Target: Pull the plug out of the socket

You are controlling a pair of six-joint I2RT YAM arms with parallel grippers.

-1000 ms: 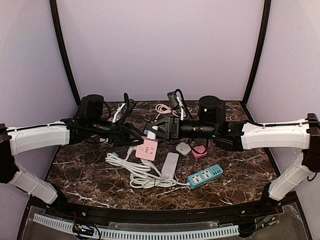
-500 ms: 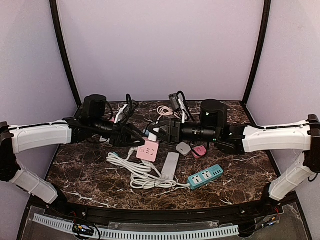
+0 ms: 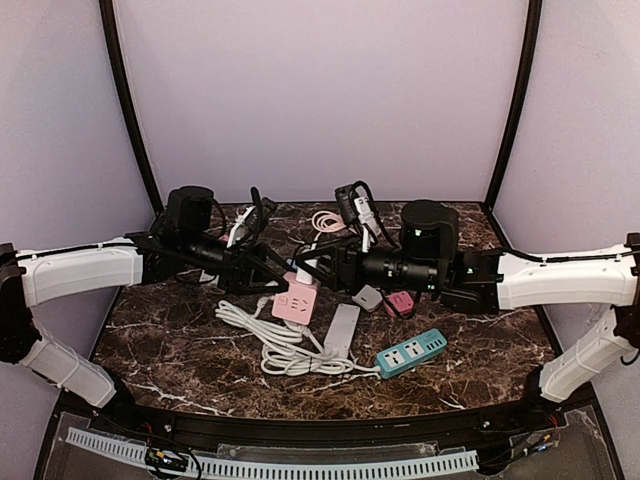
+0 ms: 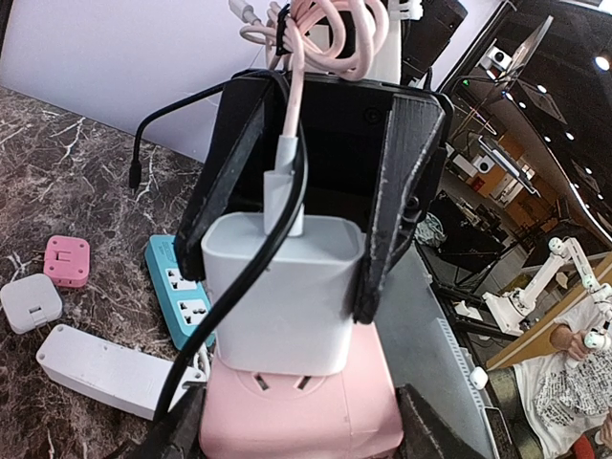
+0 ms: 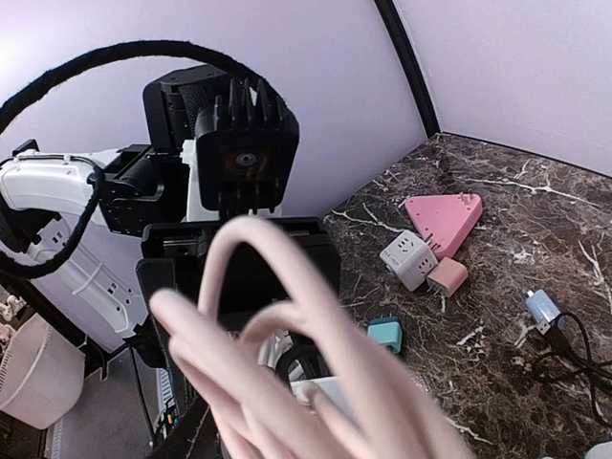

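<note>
Coiled cable, white strip and teal strip hem the pink socket; left marble lies open.

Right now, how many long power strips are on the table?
2. The white strip lies in the middle; the teal strip lies right of it. Others may be hidden.

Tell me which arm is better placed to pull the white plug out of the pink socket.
Right. The right gripper clamps the white plug by its sides; the left gripper holds the pink socket beneath, likely just bracing.
</note>
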